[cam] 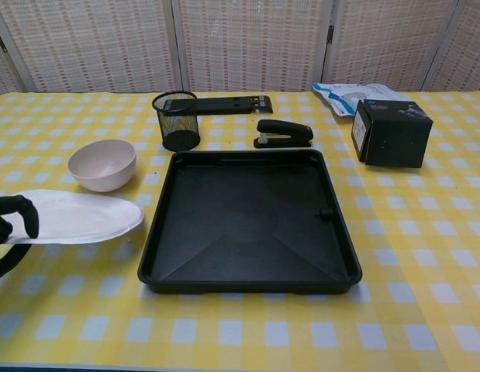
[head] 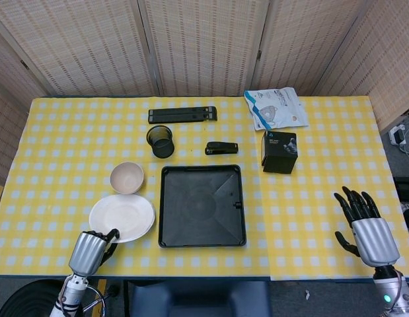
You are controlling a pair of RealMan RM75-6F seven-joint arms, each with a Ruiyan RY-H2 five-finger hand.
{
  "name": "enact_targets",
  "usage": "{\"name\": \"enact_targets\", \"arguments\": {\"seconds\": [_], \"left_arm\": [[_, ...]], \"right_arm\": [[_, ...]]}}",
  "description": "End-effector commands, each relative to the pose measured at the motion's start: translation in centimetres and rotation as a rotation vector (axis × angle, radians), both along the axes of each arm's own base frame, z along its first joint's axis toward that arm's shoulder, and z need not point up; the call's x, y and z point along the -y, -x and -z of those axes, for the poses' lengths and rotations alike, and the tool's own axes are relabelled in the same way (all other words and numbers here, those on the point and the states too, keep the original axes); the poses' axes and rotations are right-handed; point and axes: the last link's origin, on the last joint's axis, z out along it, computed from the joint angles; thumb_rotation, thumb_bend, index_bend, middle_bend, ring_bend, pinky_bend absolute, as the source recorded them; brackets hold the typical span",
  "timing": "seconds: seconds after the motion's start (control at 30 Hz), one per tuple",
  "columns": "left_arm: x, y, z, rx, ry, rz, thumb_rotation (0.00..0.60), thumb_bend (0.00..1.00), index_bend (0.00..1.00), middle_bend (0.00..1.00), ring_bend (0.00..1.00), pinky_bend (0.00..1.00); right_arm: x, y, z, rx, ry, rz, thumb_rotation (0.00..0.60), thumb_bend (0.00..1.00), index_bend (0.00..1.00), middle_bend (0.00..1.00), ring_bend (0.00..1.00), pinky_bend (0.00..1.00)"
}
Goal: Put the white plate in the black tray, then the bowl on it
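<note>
Left hand [head: 92,249] is being closed on the near rim of the white plate [head: 123,216]; in the chest view a dark fingertip [cam: 22,211] is curling over the plate's edge, with another part of the hand showing beneath it. A shadow is showing under the plate's far edge in that view, and it is being held raised clear off the yellow checked tablecloth [head: 310,218]. Right hand [head: 366,224] is being held with fingers spread, on nothing, at the near right of the table, well apart from all task objects.

The plate is being judged thin, stiff, light and probably smooth; a rim pinch is the only hold being offered, and slipping or tilting is being considered a risk during the carry.

Black tray [head: 237,232] is lying just beside the plate, toward the right hand, and nothing is being seen inside it. Its raised walls are being noted as an edge to be cleared.

Bowl [head: 127,177] is standing upright just beyond the plate, apparently empty; it is being judged light and rigid.

Farther back, a mesh pen cup [head: 160,141] is standing upright; its contents cannot be made out.
</note>
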Motion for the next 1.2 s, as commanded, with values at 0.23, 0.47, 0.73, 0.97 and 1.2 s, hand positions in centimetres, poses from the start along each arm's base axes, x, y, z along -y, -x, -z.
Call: {"name": "enact_targets", "arguments": {"seconds": [0.23,0.47,0.73,0.97,1.2], "left_arm": [[-0.4,0.4,-2.6,0.023,-0.153,0.007,0.600,0.66,0.63,1.00,1.00,1.00],[-0.8,0.1,-4.3,0.011,-0.230,0.036,0.600,0.66,0.63,1.00,1.00,1.00],[0.4,-0.7,-6.0,0.013,-0.248,0.062,0.600,0.66,0.63,1.00,1.00,1.00],[1.5,-2.0,-6.6,0.019,-0.263,0.088,0.600,0.66,0.63,1.00,1.00,1.00],[1.4,-3.1,-6.8,0.057,-0.261,0.095,0.600,0.66,0.63,1.00,1.00,1.00]], "right_arm": [[0.1,-0.1,0.5,0.000,-0.021,0.000,0.600,0.34,0.00,0.00,0.00,0.00],[0.2,-0.1,0.9,-0.007,-0.042,0.002,0.600,0.34,0.00,0.00,0.00,0.00],[0.0,-0.3,1.0,-0.007,-0.039,-0.006,0.600,0.34,0.00,0.00,0.00,0.00],[-0.3,-0.6,1.3,-0.006,-0.055,-0.024,0.600,0.34,0.00,0.00,0.00,0.00],[-0.5,-0.6,1.1,0.000,-0.050,-0.033,0.600,0.34,0.00,0.00,0.00,0.00]]}}
